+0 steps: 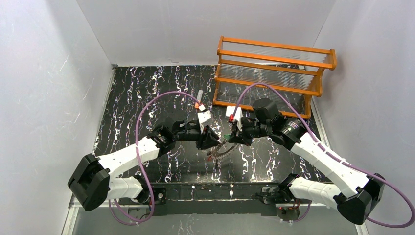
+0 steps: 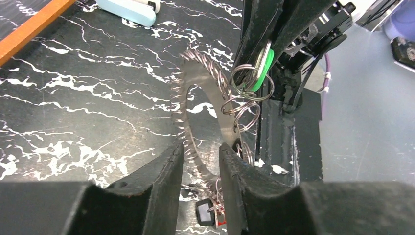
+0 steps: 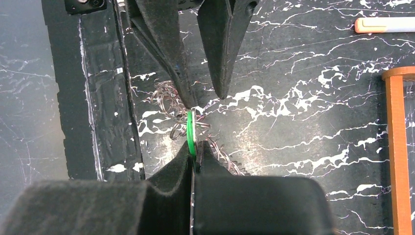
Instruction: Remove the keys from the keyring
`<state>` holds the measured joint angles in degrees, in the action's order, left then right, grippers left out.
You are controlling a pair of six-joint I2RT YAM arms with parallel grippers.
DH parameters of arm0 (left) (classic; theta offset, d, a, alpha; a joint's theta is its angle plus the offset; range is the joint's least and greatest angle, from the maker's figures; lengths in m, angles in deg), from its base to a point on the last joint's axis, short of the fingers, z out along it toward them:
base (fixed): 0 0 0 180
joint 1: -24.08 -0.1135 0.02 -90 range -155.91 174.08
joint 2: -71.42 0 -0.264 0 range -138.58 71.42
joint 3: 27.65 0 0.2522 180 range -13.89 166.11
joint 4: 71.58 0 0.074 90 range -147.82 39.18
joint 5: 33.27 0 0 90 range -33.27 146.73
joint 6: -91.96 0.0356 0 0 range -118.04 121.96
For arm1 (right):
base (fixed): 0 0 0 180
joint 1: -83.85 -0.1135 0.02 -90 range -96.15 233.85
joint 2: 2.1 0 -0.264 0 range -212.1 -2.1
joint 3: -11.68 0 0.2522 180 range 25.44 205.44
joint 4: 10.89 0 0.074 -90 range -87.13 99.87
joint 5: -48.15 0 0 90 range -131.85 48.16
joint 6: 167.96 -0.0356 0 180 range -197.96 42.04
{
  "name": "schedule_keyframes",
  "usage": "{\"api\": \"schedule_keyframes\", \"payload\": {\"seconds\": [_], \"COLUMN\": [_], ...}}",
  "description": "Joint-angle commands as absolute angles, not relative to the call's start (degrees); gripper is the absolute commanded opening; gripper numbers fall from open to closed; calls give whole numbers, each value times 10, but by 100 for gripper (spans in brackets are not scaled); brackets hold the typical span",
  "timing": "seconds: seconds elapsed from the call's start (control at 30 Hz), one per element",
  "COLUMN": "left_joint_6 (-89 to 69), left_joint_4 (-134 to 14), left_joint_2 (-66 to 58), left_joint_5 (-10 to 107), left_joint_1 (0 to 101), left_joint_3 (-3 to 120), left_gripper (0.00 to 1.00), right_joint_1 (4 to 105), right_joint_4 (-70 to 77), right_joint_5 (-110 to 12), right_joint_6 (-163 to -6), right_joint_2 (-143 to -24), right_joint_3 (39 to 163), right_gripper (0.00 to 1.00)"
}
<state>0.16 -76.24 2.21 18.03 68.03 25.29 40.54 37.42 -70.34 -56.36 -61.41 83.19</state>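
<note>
Left gripper (image 2: 200,152) up close, jaws parted astride the keyring (image 2: 198,73), mid-air over the middle of the worktop (image 2: 73,112); right gripper (image 3: 195,152) pinches the green key (image 3: 190,132) flat. Light, stiff, slippery metal, so I'd grip flat faces

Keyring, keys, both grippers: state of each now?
left gripper, open, straddling the keyring rim
right gripper, shut on green key
keyring, tilted up on edge, split rings on it
green key, pinched, linked to keyring by split rings
dark-and-white key, hanging low on a split ring
</note>
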Motion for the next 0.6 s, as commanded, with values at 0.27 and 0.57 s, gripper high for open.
{"api": "schedule_keyframes", "payload": {"seconds": [0.27,0.57], "left_joint_6": [42,48], "left_joint_4": [-760,-759], "left_joint_2": [29,-10], "left_joint_5": [110,62], "left_joint_1": [678,679], "left_joint_3": [299,325], "left_gripper": [47,51], "right_joint_1": [402,402], "right_joint_4": [374,372], "right_joint_5": [-717,-724], "right_joint_6": [-534,-527], "right_joint_2": [-612,-618], "right_joint_3": [853,850], "right_gripper": [1,1]}}
